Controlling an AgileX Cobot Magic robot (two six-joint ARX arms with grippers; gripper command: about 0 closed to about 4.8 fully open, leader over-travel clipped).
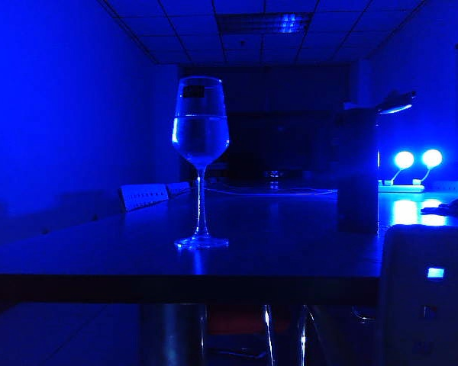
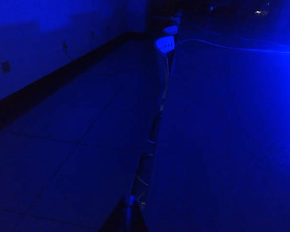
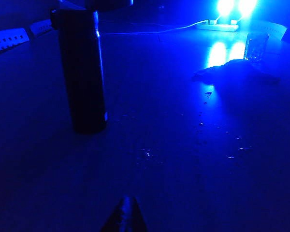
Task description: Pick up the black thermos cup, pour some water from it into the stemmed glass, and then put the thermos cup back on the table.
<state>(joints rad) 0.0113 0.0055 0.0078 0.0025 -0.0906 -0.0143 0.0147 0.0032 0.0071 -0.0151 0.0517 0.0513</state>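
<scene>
Left gripper (image 2: 129, 212) shows only as a dark pointed tip low in the left wrist view, jaws pressed together, nothing between them; it sits over the side edge of the table (image 2: 222, 145), floor tiles on one side of the tip, tabletop on the other. Right gripper (image 3: 125, 215) likewise a closed dark tip, empty, hovering above the tabletop. Ahead of the right jaws and off to one side stands the black thermos cup (image 3: 82, 72), upright, long axis vertical, base flat on the table, clear of the jaws; its lid juts out sideways at the top. Water droplets (image 3: 203, 125) are scattered on the tabletop ahead of the right jaws on the other side, a dark crumpled cloth (image 3: 232, 70) beyond them, then two bright lamps (image 3: 234, 7) at the far edge. The right wrist view does not show the glass; the left wrist view shows neither cup nor glass. The exterior view shows both: the stemmed glass (image 1: 201, 160) upright, stem vertical, foot flat on the table, bowl partly filled with water, a small dark sticker near the rim; the thermos cup well apart from it, upright, nearly a silhouette. Neither gripper appears in the exterior view. A dark chair back (image 1: 427, 297) with square holes, light showing through one, stands nearest the exterior camera.
</scene>
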